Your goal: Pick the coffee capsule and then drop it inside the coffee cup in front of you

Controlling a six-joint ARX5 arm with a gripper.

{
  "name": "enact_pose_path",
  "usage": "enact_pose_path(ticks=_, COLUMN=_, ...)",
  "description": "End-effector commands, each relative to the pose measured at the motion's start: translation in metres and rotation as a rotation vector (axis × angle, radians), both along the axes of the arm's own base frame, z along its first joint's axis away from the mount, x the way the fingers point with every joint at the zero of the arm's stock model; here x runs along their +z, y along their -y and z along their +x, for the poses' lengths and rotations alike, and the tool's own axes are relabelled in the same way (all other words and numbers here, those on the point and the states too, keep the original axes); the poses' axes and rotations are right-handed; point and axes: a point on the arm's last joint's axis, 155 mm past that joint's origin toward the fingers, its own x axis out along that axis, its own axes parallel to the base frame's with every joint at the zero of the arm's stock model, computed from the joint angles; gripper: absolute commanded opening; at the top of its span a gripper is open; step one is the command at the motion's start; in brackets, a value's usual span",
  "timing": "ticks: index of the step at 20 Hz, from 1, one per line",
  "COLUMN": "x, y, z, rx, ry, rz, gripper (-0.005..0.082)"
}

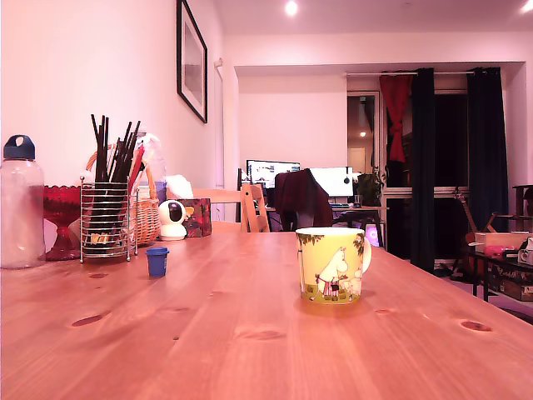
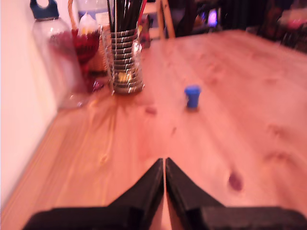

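A small blue coffee capsule (image 1: 156,262) stands upright on the wooden table, toward the exterior view's left, just in front of a wire holder. The yellow-green coffee cup (image 1: 332,265) with a white cartoon figure stands near the table's middle, its handle pointing to the exterior view's right. The arm does not appear in the exterior view. In the blurred wrist view my gripper (image 2: 164,163) is shut, its two black fingertips nearly touching with nothing between them. The capsule (image 2: 192,96) lies well beyond the fingertips, apart from them. The cup is outside the wrist view.
Along the wall stand a clear bottle with a dark blue cap (image 1: 20,204), a red glass bowl (image 1: 62,218), a wire holder of dark sticks (image 1: 108,218) and a wicker basket (image 1: 148,218). A small white camera (image 1: 171,221) and chairs sit at the far end.
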Motion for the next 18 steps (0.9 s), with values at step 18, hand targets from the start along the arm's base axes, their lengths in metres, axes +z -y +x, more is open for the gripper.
enact_pose_path(ticks=18, x=0.028, y=0.026, z=0.019, rx=-0.119, ry=-0.029, rz=-0.181, gripper=-0.0019)
